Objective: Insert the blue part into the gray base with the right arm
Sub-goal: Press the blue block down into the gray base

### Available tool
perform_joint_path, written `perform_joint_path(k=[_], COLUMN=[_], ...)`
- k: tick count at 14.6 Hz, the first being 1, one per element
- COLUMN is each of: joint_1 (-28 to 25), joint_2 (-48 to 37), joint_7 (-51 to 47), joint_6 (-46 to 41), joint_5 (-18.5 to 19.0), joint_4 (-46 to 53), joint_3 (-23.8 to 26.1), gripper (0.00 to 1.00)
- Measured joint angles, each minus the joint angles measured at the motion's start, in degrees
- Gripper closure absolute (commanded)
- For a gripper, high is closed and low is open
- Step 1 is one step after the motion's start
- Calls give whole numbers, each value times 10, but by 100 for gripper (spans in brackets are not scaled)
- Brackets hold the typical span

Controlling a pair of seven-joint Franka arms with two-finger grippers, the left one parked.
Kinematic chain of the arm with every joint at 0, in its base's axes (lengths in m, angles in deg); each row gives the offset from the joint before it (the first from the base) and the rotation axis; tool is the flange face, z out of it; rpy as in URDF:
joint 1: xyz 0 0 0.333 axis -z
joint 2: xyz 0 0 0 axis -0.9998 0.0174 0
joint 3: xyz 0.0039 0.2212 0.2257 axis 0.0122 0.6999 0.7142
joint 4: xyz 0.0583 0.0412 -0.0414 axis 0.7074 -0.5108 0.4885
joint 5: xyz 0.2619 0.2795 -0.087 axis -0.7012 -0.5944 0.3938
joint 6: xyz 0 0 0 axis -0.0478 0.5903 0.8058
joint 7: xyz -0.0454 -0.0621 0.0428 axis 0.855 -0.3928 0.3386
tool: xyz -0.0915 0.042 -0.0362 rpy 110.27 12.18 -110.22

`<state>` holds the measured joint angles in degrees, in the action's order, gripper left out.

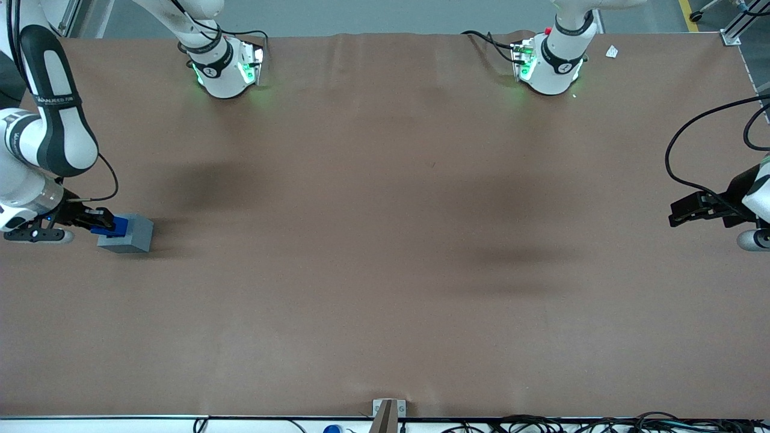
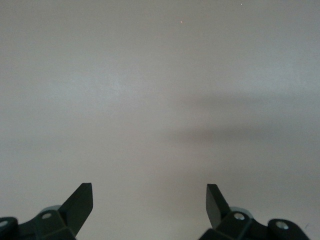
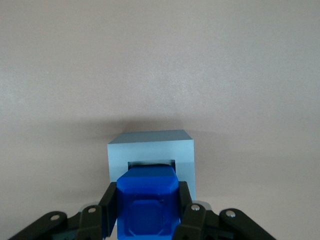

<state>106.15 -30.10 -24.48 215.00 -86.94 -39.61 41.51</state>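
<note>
Blue part (image 3: 147, 205): clamped between the two black fingers (image 3: 107, 202) of the right arm's gripper (image 3: 147, 212), one finger pressed on each side face. Part's leading end sits at the mouth of the square recess in the gray base (image 3: 150, 145); looks partly entered, though depth of entry can't be judged from the wrist view.

Front view: gripper (image 1: 99, 227) low over the table, at the working arm's end, holding the blue part (image 1: 114, 225) over the base's top face. Gray base (image 1: 129, 236) rests flat on the brown table cover (image 1: 385, 240), nothing else near it.

Step in hand, by my reading: seating the part in the recess.

Doing it well:
- Keep the part square to the recess walls; edges appear parallel now, and any twist would likely jam a corner.
- Press straight along the recess axis, slowly. The base is loose on the cover and may slide or tip under a sideways push.
- Hold the grip firm until the part bottoms out, then let go and lift clear without dragging it.
</note>
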Motion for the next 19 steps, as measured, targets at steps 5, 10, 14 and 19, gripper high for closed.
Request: perform_joint_path(k=[5, 10, 14, 19], joint_1=[0, 0, 0, 0], joint_2=[0, 6, 8, 8], joint_7=[0, 1, 1, 1], joint_6=[2, 12, 18, 20], joint_5=[0, 0, 0, 0], joint_4=[0, -1, -1, -1], joint_3=[0, 1, 1, 1], gripper=[99, 99, 99, 31])
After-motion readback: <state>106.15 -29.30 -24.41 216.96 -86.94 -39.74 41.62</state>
